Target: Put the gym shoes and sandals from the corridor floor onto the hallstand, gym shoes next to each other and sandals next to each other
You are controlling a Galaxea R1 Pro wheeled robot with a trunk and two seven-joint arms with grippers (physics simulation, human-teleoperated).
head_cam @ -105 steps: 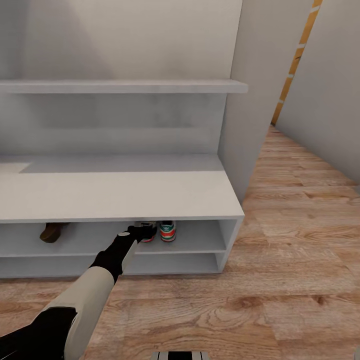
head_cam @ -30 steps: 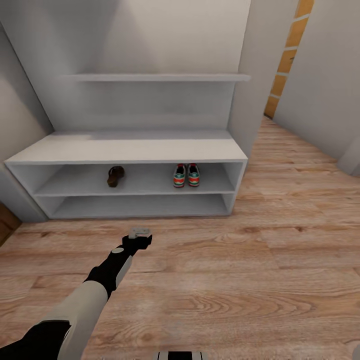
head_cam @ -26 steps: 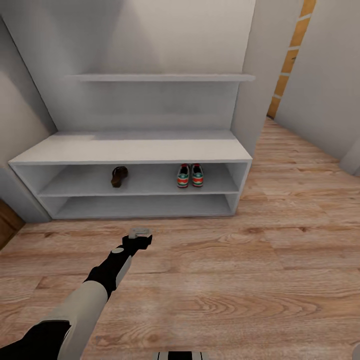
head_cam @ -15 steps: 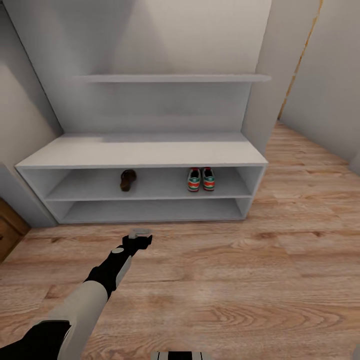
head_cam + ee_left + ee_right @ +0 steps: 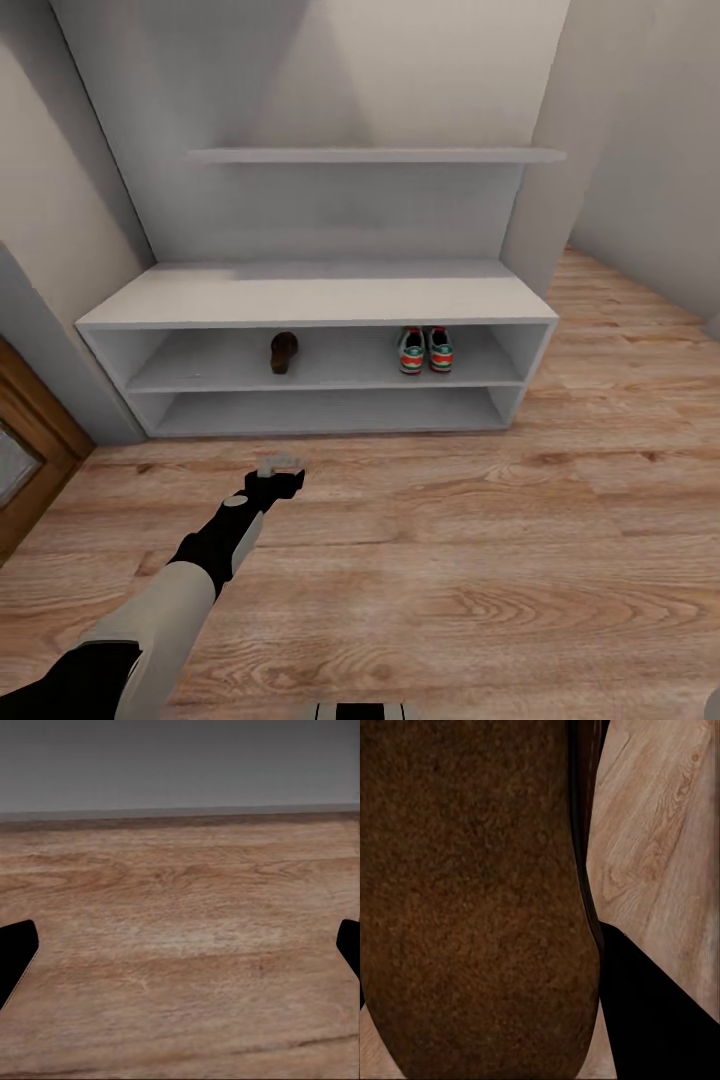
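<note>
The left arm [image 5: 190, 580] is a chunky thing: black shoulder segment down at the frame's corner, then a long cream-beige shell, then a slimmer black forearm with a small pale grey round cap on the wrist. It ends in a black left tool [image 5: 280, 468] with a light grey block on top. From the wrist camera its fingers [image 5: 15, 956] look like flat matte black wedges. There's also a white, black-striped bit of the robot's base [image 5: 360, 711].

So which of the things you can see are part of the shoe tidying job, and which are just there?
Part of the job:
- gym shoes, side by side on the hallstand
- sandal on the same shelf
- second sandal, close before the right wrist camera
- corridor floor

Just there:
- wooden door
- wall shelf
</note>
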